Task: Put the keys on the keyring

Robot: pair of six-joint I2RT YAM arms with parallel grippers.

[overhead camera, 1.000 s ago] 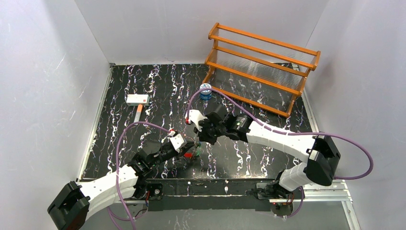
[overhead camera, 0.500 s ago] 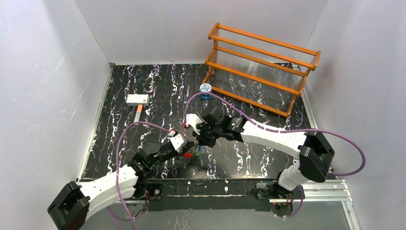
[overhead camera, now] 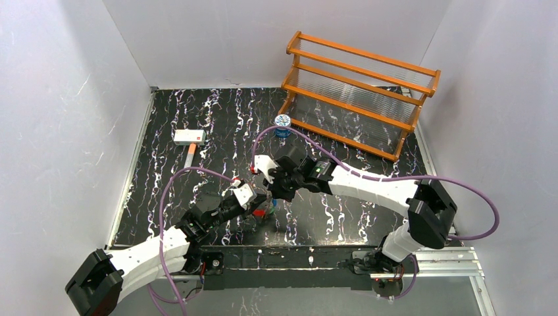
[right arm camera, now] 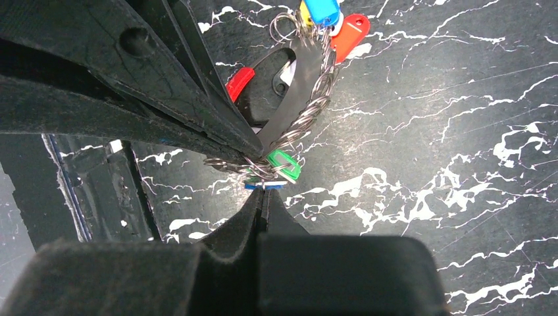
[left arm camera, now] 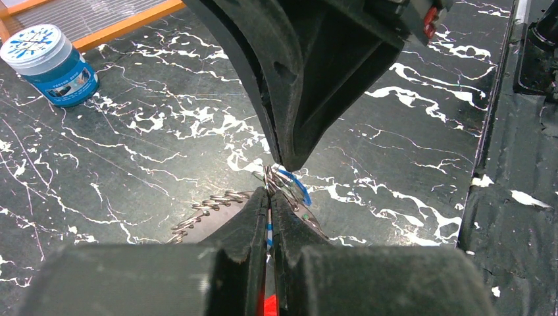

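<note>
Lower centre of top view: left gripper point(overhead camera: 258, 199) clamped shut on keyring point(right arm camera: 304, 117). Right gripper point(overhead camera: 271, 195) closed, tips meeting it; grip unclear. Coloured keys point(right arm camera: 283, 164) bunched along the ring, above marbled table point(overhead camera: 197, 112).

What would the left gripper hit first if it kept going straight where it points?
Almost at once, the keys bunched by the keyring at the left gripper tip. Just beyond, the right gripper points back at it, though the depth is unclear.
</note>
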